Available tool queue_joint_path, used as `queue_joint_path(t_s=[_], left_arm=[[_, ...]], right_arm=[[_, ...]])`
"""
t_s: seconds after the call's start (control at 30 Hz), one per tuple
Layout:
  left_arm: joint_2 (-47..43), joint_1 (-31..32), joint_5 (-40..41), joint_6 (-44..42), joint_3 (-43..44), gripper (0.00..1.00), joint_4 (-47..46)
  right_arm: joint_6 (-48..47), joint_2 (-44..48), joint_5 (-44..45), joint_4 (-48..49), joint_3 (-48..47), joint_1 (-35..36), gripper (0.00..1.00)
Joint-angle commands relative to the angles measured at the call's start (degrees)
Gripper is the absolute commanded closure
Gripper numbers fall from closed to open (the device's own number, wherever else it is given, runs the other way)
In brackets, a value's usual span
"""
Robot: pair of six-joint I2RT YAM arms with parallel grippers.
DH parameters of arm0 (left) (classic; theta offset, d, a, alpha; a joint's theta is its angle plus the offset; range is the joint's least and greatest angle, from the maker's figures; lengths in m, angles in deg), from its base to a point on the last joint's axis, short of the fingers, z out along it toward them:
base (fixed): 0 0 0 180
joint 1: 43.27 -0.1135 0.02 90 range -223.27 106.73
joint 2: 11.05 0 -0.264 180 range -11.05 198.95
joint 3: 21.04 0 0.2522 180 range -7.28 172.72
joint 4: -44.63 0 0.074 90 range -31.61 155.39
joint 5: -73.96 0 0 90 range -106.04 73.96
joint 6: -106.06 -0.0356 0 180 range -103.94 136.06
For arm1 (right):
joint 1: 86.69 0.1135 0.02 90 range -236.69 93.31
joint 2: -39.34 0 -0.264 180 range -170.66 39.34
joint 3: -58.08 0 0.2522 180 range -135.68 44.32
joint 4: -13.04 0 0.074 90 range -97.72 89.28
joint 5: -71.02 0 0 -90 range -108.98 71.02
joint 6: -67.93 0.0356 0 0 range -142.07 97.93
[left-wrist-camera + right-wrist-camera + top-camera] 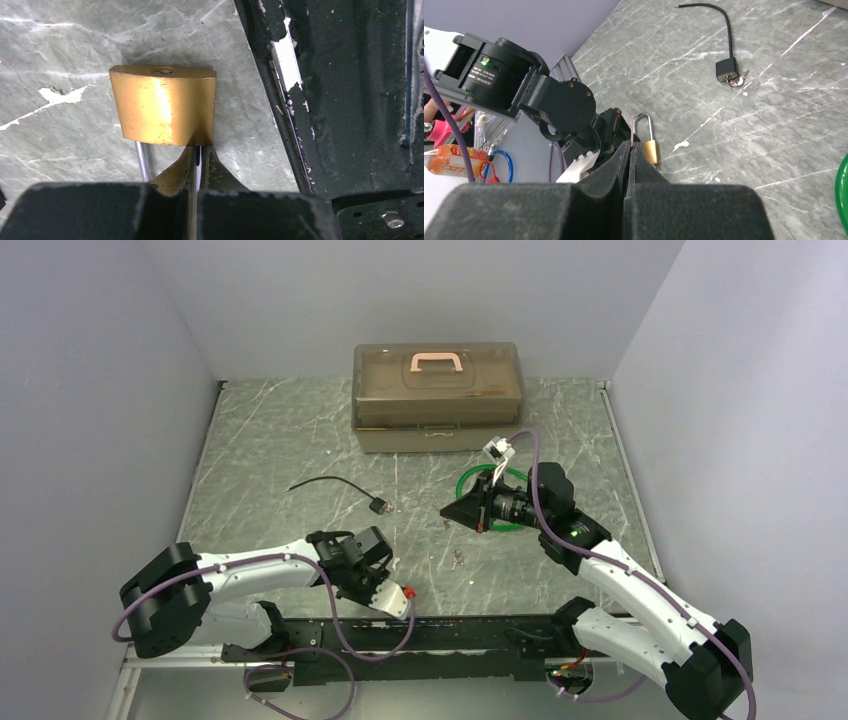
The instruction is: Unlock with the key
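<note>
Left gripper [198, 155] is pinched shut on one shackle leg of the brass padlock [162, 107], low over the table [60, 50], just beside the black base rail [350, 100], keyhole end facing away from the fingers. Right gripper [629, 150] is closed mid-table with a thin key between its fingers. Loose keys [458, 560] lie between the arms.

Brass padlock [162, 107]: squat golden body, scuffed and shiny, round keyway plug [163, 71] on the face turned toward the top of the left wrist view. Sits centre-left in that frame, close against the table [60, 45], steel shackle [143, 160] running down toward the bottom edge. Pinched at the other shackle leg by the left gripper [197, 167]. Shows small at lower centre of the right wrist view, shackle loop uppermost. Small pale key [458, 560] flat at lower centre of the top view, detail too small to tell.
</note>
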Motion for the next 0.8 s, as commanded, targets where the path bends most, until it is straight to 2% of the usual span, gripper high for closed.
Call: queue_joint_path(t_s=[0.0, 0.13, 0.27, 0.4, 0.53, 0.63, 0.77], left_arm=[[2.4, 0.6, 1.0, -1.0, -3.3, 1.00, -5.0], [2.8, 0.5, 1.3, 1.0, 0.0, 1.00, 0.1], [-1.7, -2.0, -2.9, 0.1, 8.5, 1.00, 12.1], [-5.2, -9.6, -15.6, -5.9, 21.9, 1.00, 29.5], [-3.7, -18.5, -30.0, -14.9, 34.3, 1.00, 46.6], [-2.9, -21.0, -35.3, -18.8, 36.5, 1.00, 53.1], [-4.9, -22.4, -37.8, -19.4, 34.3, 1.00, 53.2]], right_arm=[[1.0, 1.2, 0.1, 1.8, -3.3, 0.0, 1.00], [0.7, 1.0, 0.3, 0.9, -3.8, 0.0, 1.00], [-0.3, -0.1, 0.0, 0.6, -4.9, 0.0, 1.00], [-2.6, -1.3, 0.8, -1.8, -6.2, 0.2, 1.00], [-6.4, -1.8, 4.0, -3.1, -6.6, 2.9, 1.00], [-9.8, -3.1, 8.1, -5.1, -7.7, 7.9, 1.00], [-12.1, -5.1, 12.4, -5.6, -7.8, 13.3, 1.00]])
